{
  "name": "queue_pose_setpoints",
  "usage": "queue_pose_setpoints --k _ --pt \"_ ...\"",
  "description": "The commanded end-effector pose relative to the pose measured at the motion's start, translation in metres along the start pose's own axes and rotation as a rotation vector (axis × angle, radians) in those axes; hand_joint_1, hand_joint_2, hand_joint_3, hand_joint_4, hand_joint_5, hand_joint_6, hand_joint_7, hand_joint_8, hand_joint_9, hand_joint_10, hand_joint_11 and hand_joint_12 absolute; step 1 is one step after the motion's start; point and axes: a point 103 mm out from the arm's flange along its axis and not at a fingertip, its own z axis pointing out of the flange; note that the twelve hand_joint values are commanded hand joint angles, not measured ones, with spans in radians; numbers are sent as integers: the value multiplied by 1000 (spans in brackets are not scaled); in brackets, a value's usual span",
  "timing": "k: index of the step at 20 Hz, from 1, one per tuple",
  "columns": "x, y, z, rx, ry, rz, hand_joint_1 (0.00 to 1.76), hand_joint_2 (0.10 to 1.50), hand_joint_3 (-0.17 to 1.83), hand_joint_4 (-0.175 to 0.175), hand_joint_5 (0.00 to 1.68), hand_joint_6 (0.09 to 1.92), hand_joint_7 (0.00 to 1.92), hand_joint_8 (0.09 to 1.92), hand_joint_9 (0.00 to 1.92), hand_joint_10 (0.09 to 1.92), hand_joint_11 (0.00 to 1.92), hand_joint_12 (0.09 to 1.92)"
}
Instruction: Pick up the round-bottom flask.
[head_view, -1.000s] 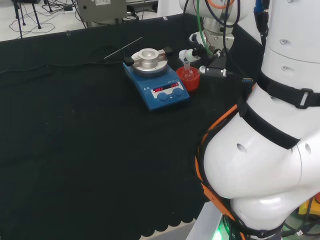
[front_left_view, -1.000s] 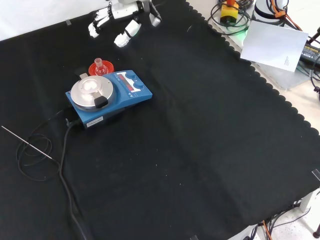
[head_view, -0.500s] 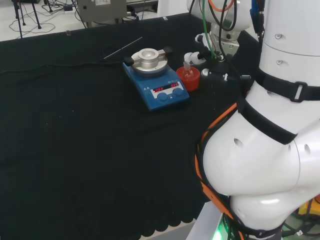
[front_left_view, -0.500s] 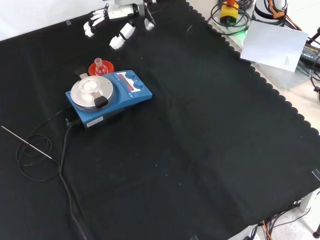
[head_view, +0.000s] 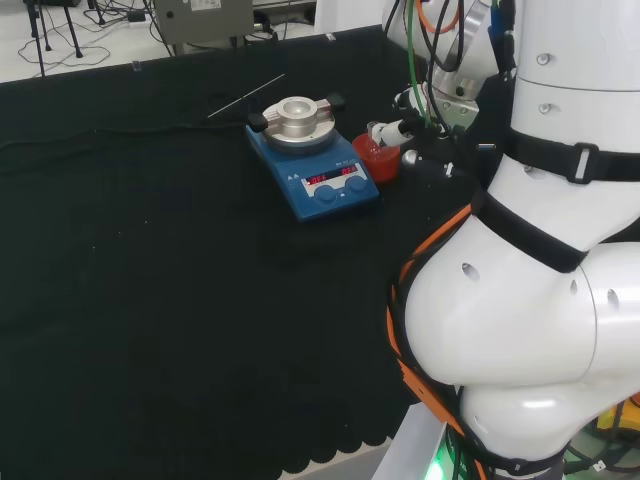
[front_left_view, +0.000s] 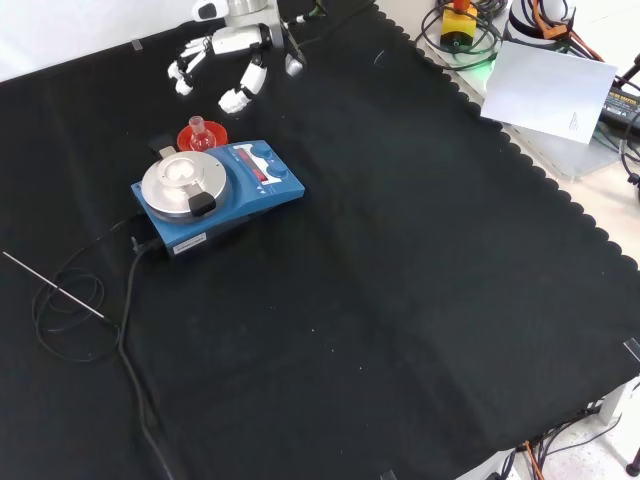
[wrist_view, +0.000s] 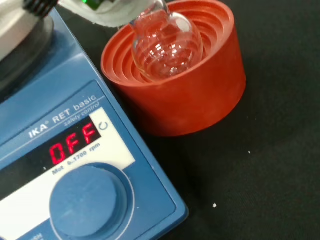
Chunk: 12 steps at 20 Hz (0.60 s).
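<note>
The round-bottom flask (wrist_view: 166, 45) sits in a red ribbed stand (wrist_view: 200, 95) on the black cloth (front_left_view: 400, 300), just beside the blue stirrer (front_left_view: 225, 190). In the front view the hand (front_left_view: 235, 60) hovers above and beyond the flask with fingers spread and relaxed, holding nothing. A cable (front_left_view: 125, 300) trails from the stirrer toward a thin metal rod (front_left_view: 50, 285). The stirrer has a round blue knob (wrist_view: 87, 207) and a red lit display

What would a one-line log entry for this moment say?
hand: open, above flask, not touching | round-bottom flask: seated in red ribbed stand | stand: beside blue stirrer plate | pickup: not yet done
</note>
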Motion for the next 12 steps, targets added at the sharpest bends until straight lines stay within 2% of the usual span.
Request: queue_pose_setpoints --k 1,6,12 --pt "1 7 13 -1 17 0 846 709 600 -53 584 87 80 570 256 742 0 1182" --pt "2 9 19 -19 46 -6 851 702 610 -58 647 91 94 576 268 744 0 1195" --pt "5 14 26 -34 47 -20 858 695 620 -61 679 118 110 583 283 742 0 1222"
